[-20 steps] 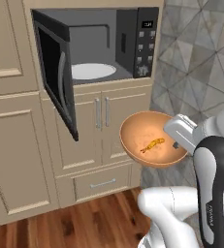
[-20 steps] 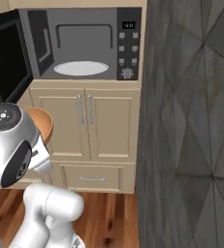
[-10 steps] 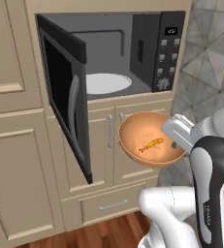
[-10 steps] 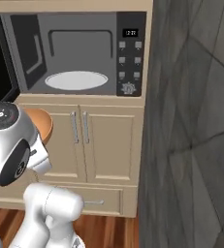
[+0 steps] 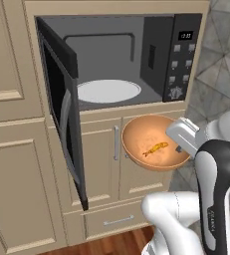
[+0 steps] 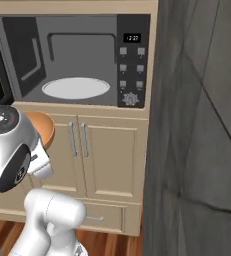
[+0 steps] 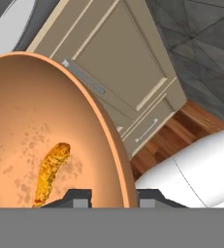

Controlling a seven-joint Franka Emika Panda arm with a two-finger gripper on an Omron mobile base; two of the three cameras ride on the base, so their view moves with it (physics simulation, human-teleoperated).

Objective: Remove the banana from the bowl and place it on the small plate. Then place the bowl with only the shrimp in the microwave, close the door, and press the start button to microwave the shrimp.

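You rolled closer to the microwave [image 5: 136, 64]; jaws stayed clamped on the stiff, light bowl [image 5: 154, 144] rim, shrimp [image 5: 155, 148] loose inside.

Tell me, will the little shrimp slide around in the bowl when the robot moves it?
Probably a bit: the shrimp lies loose on the bowl's smooth inside. It looks tiny and light. The curved walls should likely keep it in.
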